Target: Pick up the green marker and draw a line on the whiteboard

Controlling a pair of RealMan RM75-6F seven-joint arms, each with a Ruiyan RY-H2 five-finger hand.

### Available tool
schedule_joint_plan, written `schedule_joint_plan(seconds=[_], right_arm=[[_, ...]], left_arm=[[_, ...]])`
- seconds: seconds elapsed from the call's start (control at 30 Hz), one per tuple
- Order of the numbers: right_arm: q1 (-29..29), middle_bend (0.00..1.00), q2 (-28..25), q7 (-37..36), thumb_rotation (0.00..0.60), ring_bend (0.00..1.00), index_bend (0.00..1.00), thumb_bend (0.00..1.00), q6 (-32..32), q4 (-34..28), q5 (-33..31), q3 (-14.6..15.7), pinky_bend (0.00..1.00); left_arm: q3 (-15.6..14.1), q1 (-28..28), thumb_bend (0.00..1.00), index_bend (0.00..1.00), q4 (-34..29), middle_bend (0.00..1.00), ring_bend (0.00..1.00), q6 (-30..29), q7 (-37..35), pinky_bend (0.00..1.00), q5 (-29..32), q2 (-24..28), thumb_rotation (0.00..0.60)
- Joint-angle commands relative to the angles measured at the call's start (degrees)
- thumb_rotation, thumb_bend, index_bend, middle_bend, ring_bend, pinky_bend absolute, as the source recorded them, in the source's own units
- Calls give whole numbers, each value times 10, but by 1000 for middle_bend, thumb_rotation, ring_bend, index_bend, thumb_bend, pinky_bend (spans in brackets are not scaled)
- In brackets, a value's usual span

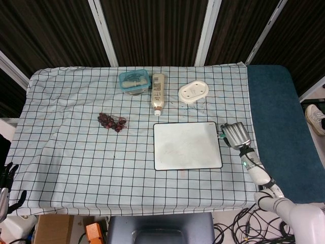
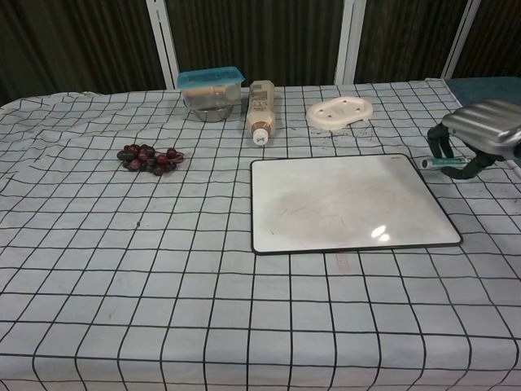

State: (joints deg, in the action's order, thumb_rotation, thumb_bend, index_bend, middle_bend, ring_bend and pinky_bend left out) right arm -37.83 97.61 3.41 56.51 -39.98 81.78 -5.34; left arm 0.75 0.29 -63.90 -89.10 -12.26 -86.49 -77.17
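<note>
One green marker (image 2: 442, 163) is held in the right hand (image 2: 476, 135), whose fingers (image 2: 440, 142) curl down around its barrel; the marker lies roughly level, one end pointing toward the whiteboard, and it sits off the table's surface just beyond the whiteboard's far right corner, near the right edge of the table (image 1: 61, 152). In the head view the same right hand (image 1: 235, 134) shows just beside the whiteboard's right side, with only a small bit of the marker (image 1: 221, 136) showing at its left. One whiteboard (image 2: 352, 201) lies flat on the checked cloth in the right half of the table, its white face bare apart from faint smudges, its dark frame unbroken all round. Beyond it, toward the far edge, stand three things in a row: one cream soap dish (image 2: 342, 112), one cream bottle (image 2: 260, 109) lying on its side with its white cap toward the whiteboard, and one clear container with a teal lid (image 2: 212, 91) just beside the bottle. One bunch of dark red grapes (image 2: 149, 156) lies left of the whiteboard, well apart from it. One left hand (image 1: 7, 179) shows only in the head view, beyond the near left corner of the table and above its level, its dark fingers spread and grasping nothing
</note>
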Motion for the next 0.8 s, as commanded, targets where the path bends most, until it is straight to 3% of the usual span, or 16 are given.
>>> schedule_joint_plan(seconds=[0.03, 0.2, 0.33, 0.8], right_arm=[[-3, 715, -22, -39, 600, 719, 1000, 347, 7, -60, -14, -26, 769], [-11, 720, -7, -117, 600, 725, 1000, 347, -3, -120, -48, -65, 774], [-20, 724, 20, -152, 600, 729, 1000, 346, 3, -131, -62, -88, 777], [-33, 724, 59, -143, 600, 730, 1000, 347, 2, -141, -70, -91, 777]], left_arm=[[0, -1, 386, 0, 0, 0, 0, 1, 0, 46, 0, 0, 600], [0, -1, 386, 0, -2, 0, 0, 0, 1, 46, -2, -1, 600], [0, 1, 386, 0, -3, 0, 0, -1, 3, 46, -2, -1, 600], [-1, 1, 386, 0, -6, 0, 0, 1, 6, 46, -4, 1, 600]])
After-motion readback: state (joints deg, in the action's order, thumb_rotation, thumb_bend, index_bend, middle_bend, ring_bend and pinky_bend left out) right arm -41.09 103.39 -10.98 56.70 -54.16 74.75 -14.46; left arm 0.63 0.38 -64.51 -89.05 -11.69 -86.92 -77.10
